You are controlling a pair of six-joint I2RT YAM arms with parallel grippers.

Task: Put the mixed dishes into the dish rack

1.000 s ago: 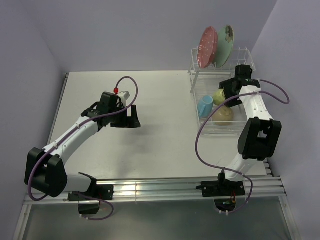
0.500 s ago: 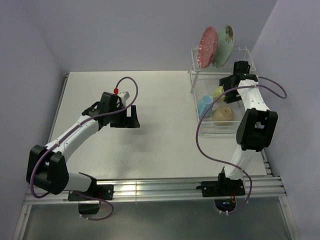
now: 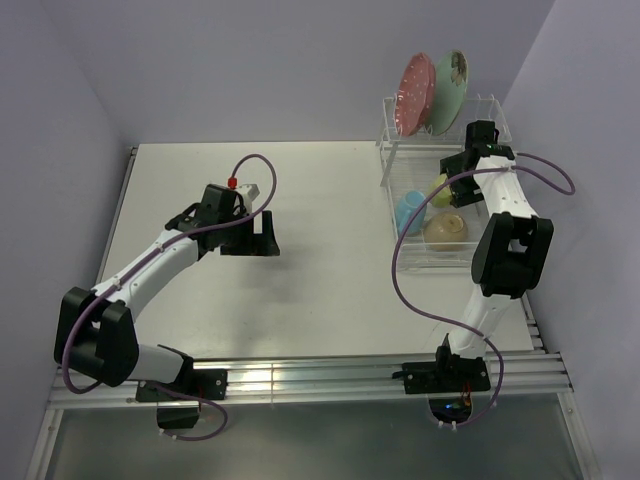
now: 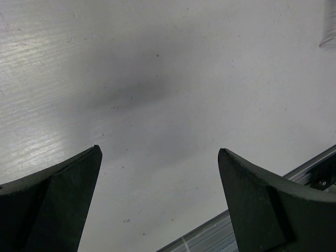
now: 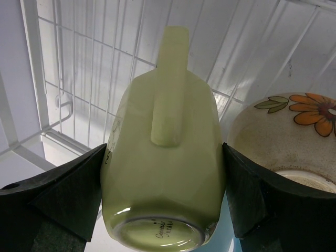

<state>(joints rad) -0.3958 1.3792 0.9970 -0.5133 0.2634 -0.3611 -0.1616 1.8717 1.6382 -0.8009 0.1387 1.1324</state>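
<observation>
The white wire dish rack [image 3: 492,108] stands at the back right. The pink white-dotted plate [image 3: 415,95] and the mint-green flowered plate [image 3: 451,90] stand upright in its raised holder. The blue mug [image 3: 408,213] and the cream bowl [image 3: 445,231] lie in the lower basket. My right gripper [image 3: 452,184] is inside the basket, shut on the pale yellow-green mug [image 3: 438,189]. In the right wrist view both fingers press the mug's [image 5: 163,157] sides, its base towards the camera, and the bowl [image 5: 283,131] sits beside it. My left gripper [image 3: 262,236] is open and empty over the table [image 4: 173,79].
The rack's wire floor [image 5: 105,63] lies under the held mug. An aluminium rail [image 3: 320,375] runs along the table's near edge and shows in the left wrist view [image 4: 310,168]. Purple walls close in behind and on both sides.
My right arm's elbow has swung up and towards the back while its gripper stays on the yellow-green mug in the basket. The left arm has not moved.
</observation>
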